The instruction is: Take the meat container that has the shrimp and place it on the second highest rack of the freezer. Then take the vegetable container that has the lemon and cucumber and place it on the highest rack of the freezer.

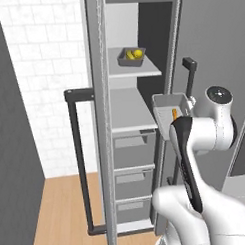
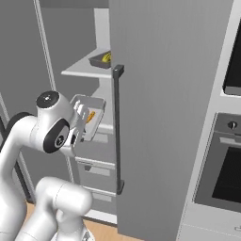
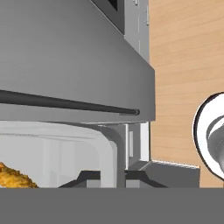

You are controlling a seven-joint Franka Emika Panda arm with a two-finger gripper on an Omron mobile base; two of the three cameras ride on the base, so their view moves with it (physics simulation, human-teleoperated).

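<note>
Gripper [image 3: 121,176] pinches the meat container's [image 1: 170,104] rim, holding it with shrimp [image 1: 174,114] beside the freezer [image 1: 132,119] shelves for loading.

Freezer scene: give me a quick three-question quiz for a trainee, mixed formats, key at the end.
1. True or false: the vegetable container with the lemon sits on the highest rack of the freezer.
2. Multiple choice: the meat container is (a) on the second rack, (b) gripped by the gripper in front of the open freezer, (c) on the floor.
3. Fill in: the orange piece inside the meat container is the ____.

Key:
1. True.
2. b; the jaws are shut on its wall and it is tilted, clear of the shelves.
3. shrimp.
</note>
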